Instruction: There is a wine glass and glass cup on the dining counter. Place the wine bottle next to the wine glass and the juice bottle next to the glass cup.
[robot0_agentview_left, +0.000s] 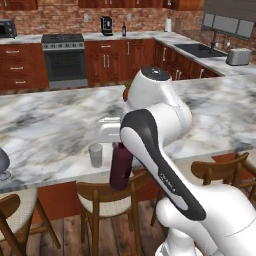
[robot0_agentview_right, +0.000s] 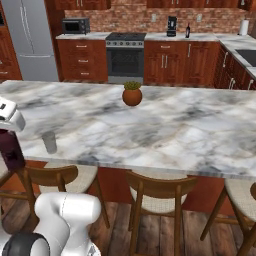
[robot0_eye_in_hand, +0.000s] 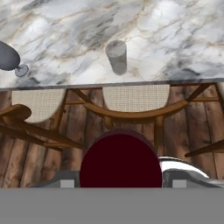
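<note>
Hand view: the juice bottle (robot0_eye_in_hand: 120, 159) sat nearest the camera, its wide dark-red cap seen from above as a smooth round disc without a label. The gripper (robot0_eye_in_hand: 120, 183) was clamped on it, one finger base showing at each side of the cap. The bottle hung over the wooden floor and the chairs (robot0_eye_in_hand: 131, 107), short of the counter edge. Beyond the edge, the glass cup (robot0_eye_in_hand: 117, 57) stood upright on the marble, a small greyish straight-sided tumbler close to the rim. The wine glass (robot0_eye_in_hand: 9, 59) stood well apart from it along the same edge, its rounded grey bowl and round foot partly cut by the frame.

Left base view: the bottle (robot0_agentview_left: 120, 166) appeared as a stout dark maroon cylinder, upright, just beside the cup (robot0_agentview_left: 95, 155) but off the counter's near edge, above a chair back.

Surface: the dining counter (robot0_agentview_right: 165, 130) was a long white-grey veined marble top on a red-brown wood base, with woven-seat wooden chairs along its near side. A small brown pot with a green plant (robot0_agentview_right: 132, 94) stood near its far edge.

Room: a stove (robot0_agentview_right: 125, 55), red-brown cabinets and a brick wall lay behind; on the far worktop were a microwave (robot0_agentview_right: 75, 25), a coffee maker (robot0_agentview_right: 171, 26), a small dark bottle (robot0_agentview_right: 188, 31), a sink (robot0_agentview_left: 199, 49) and a toaster (robot0_agentview_left: 238, 56).
</note>
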